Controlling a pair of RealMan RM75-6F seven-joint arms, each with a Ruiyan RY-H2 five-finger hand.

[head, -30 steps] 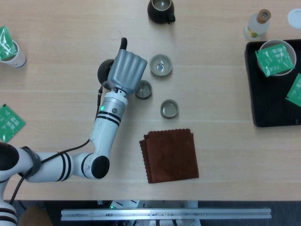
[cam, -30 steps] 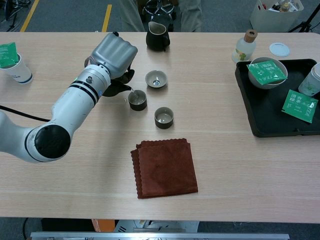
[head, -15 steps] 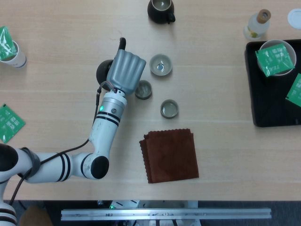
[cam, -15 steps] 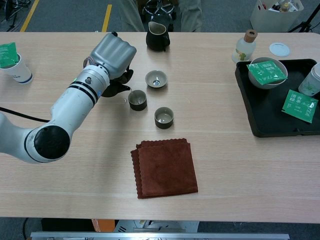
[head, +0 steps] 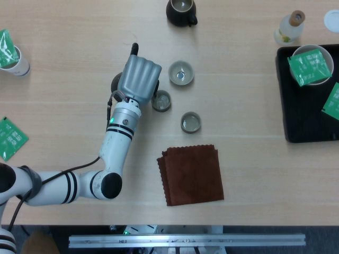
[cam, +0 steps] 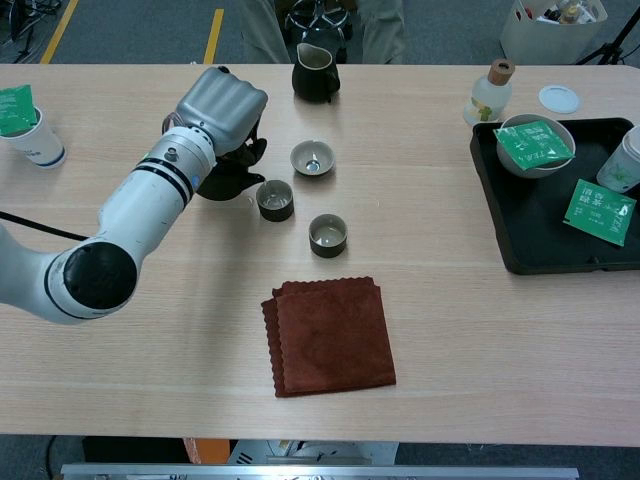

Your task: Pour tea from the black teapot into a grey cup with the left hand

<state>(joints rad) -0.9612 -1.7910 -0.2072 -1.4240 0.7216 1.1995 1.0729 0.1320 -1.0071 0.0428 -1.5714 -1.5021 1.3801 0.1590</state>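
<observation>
Mostly hidden beneath the left robot hand [head: 139,78]: the black teapot [head: 116,82], only a dark sliver at its left in the head view, a bit more of the body in the chest view [cam: 228,176]. Impossible to tell how the fingers lie around it, or whether anything sits in the nearest grey cup [cam: 274,199]. Cut off at the picture's edge: black tray [head: 283,111], white lid [head: 332,20], green packet [head: 7,138]. Too small to read: print on the packets.

A pale wooden table [cam: 480,340] stands on a grey floor [cam: 130,30] marked with a yellow line [cam: 214,34].
</observation>
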